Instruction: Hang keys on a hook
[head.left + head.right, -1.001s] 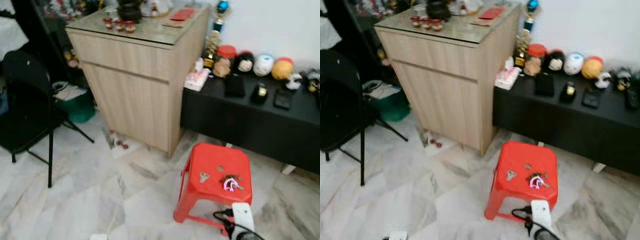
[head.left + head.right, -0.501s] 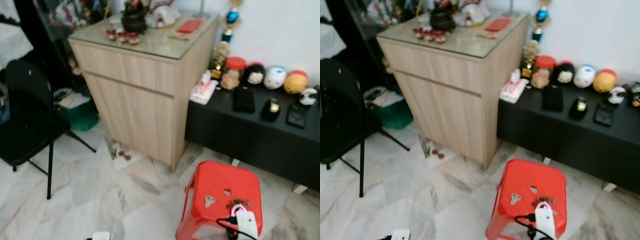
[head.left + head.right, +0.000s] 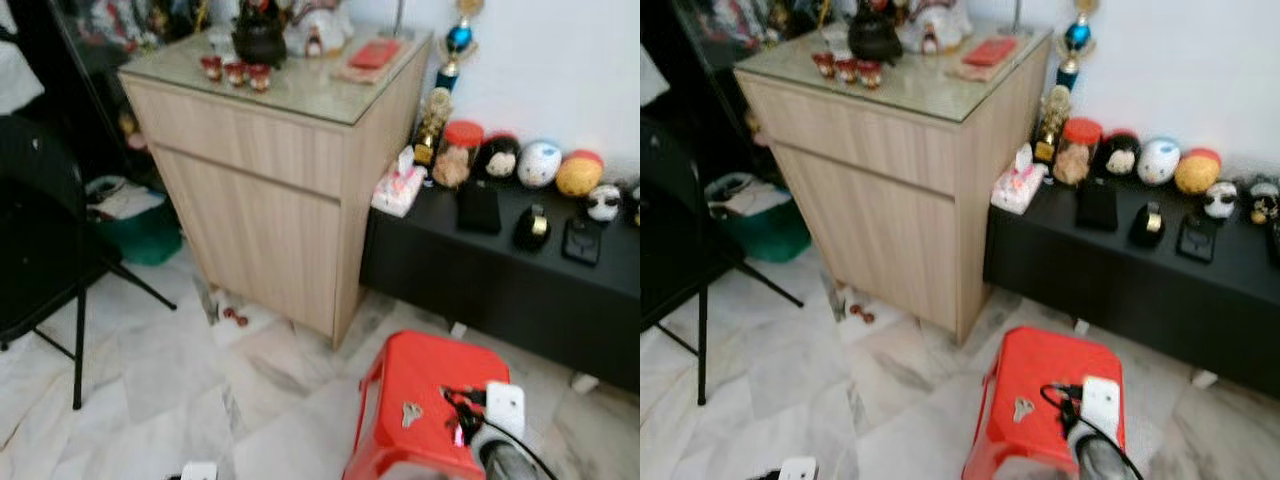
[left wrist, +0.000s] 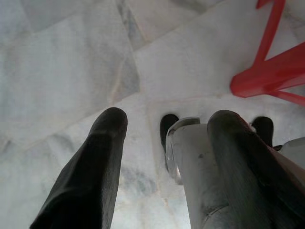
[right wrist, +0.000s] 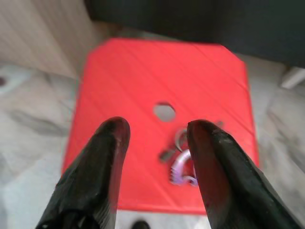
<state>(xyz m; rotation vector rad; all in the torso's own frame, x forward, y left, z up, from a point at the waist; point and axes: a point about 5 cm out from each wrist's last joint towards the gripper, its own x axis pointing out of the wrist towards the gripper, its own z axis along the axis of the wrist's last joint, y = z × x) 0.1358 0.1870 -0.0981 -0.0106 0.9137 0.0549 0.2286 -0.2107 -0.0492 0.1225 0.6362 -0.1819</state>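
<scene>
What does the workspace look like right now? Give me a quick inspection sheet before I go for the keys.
Surface: red stool on marble floor.
Job's things: keys with a pink loop lie on the stool beside its centre hole; a single key lies apart; no hook seen.
Clutter: small red bits on the floor by the wooden cabinet.
Grippers: right gripper open above the keys, apart from them; left gripper open, pointing at the floor.
Cables: black cable at the right wrist.
Surroundings: black folding chair, black bench with figurines.
</scene>
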